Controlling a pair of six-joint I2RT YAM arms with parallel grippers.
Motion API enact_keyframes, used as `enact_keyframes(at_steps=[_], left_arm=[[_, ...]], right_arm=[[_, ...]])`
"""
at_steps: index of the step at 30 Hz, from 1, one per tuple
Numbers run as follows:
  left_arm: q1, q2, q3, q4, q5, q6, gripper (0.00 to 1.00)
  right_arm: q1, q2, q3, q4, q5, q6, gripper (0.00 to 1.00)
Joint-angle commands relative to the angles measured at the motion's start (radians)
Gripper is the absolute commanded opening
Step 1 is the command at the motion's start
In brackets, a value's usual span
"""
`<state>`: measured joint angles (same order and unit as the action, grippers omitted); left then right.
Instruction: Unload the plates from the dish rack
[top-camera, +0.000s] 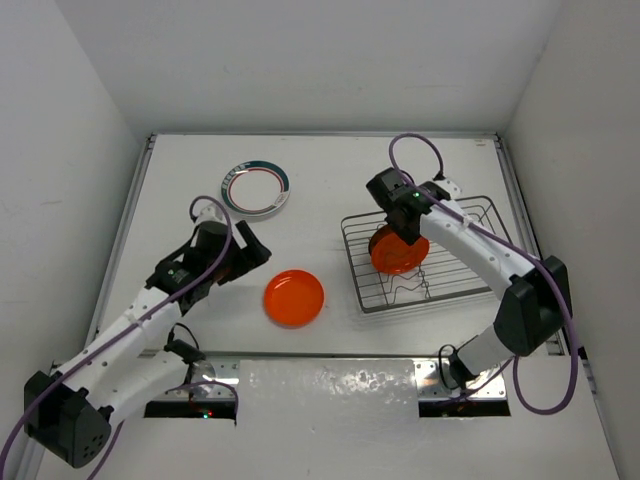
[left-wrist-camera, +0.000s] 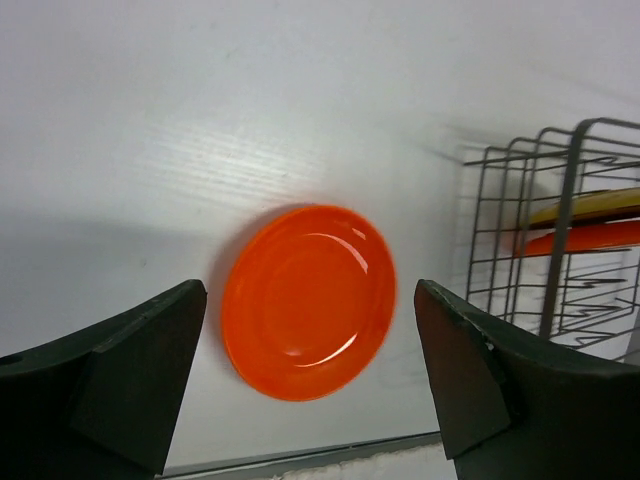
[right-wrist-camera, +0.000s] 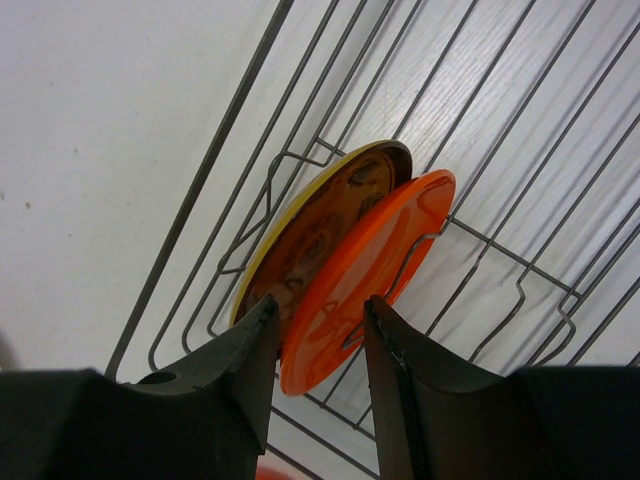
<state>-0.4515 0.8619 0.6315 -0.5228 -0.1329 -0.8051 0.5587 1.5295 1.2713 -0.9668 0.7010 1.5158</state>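
An orange plate (top-camera: 294, 298) lies flat on the table, and my left gripper (top-camera: 258, 252) hovers open just left of it. In the left wrist view this plate (left-wrist-camera: 305, 300) shows between the wide-apart fingers of my left gripper (left-wrist-camera: 310, 290), untouched. The dish rack (top-camera: 470, 290) holds a second orange plate (top-camera: 400, 252) on edge. My right gripper (right-wrist-camera: 320, 305) straddles that plate's (right-wrist-camera: 370, 260) rim, jaws narrow but with a small gap showing. One finger sits between it and a yellow-rimmed plate (right-wrist-camera: 300, 230) behind it.
A white plate with a teal-and-red rim (top-camera: 257, 189) lies flat at the back left of the table. The rack's wire wall (left-wrist-camera: 560, 200) stands to the right of the left gripper. The rack's wavy dividers (right-wrist-camera: 500, 270) run under the right gripper.
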Motion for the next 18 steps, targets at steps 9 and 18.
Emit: enact_keyframes(at_steps=[9,18], left_arm=[[0.004,0.080,0.165,-0.025,0.018,0.153,0.84],[0.004,0.127,0.203,-0.029,0.039,0.204,0.84]], right_arm=[[0.000,0.052,-0.061,0.048,0.040,0.119,0.39],[0.017,0.055,-0.058,0.017,0.063,0.216,0.22]])
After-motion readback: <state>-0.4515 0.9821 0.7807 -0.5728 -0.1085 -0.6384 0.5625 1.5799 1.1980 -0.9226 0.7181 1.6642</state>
